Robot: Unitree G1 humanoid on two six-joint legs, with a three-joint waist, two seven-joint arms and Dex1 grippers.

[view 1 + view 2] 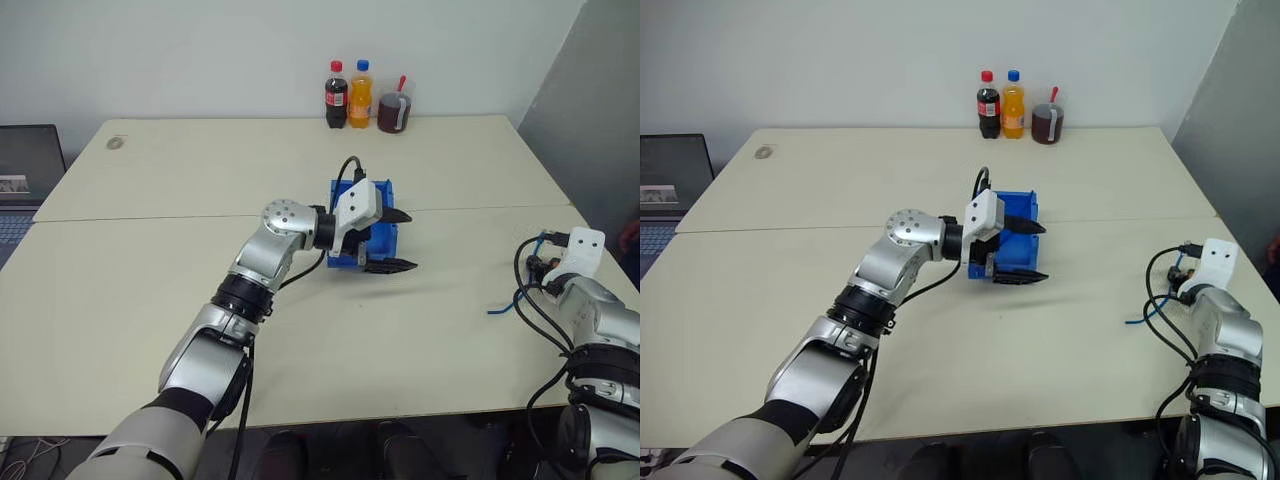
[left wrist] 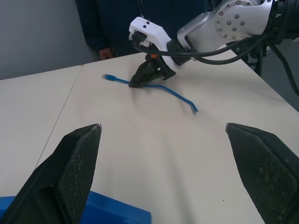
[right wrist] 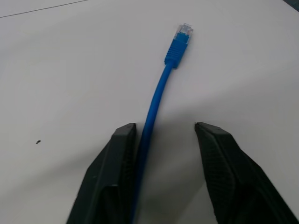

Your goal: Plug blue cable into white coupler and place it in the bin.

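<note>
The right gripper (image 3: 161, 135) is low over the table (image 1: 200, 170) near its right edge, its fingers (image 3: 114, 154) partly spread with the cable (image 3: 156, 100) lying between them; one finger is just beside the cable, the other stands apart, so there is no firm grip on it. The cable runs along the tabletop, its plug (image 3: 180, 39) lying past the fingertips. The left gripper (image 1: 392, 240) points to the right over the middle of the table with its fingers wide apart and nothing between them, right at the bin (image 1: 1025, 250). The arm covers most of the bin, so I cannot tell what is inside it. At the table's far edge stand two bottles (image 1: 348, 95) and a cup (image 1: 394, 108) of dark drink. A laptop (image 1: 25, 165) sits beside the table on the left. A person (image 2: 117, 23) in dark clothing stands to the right of the table.
</note>
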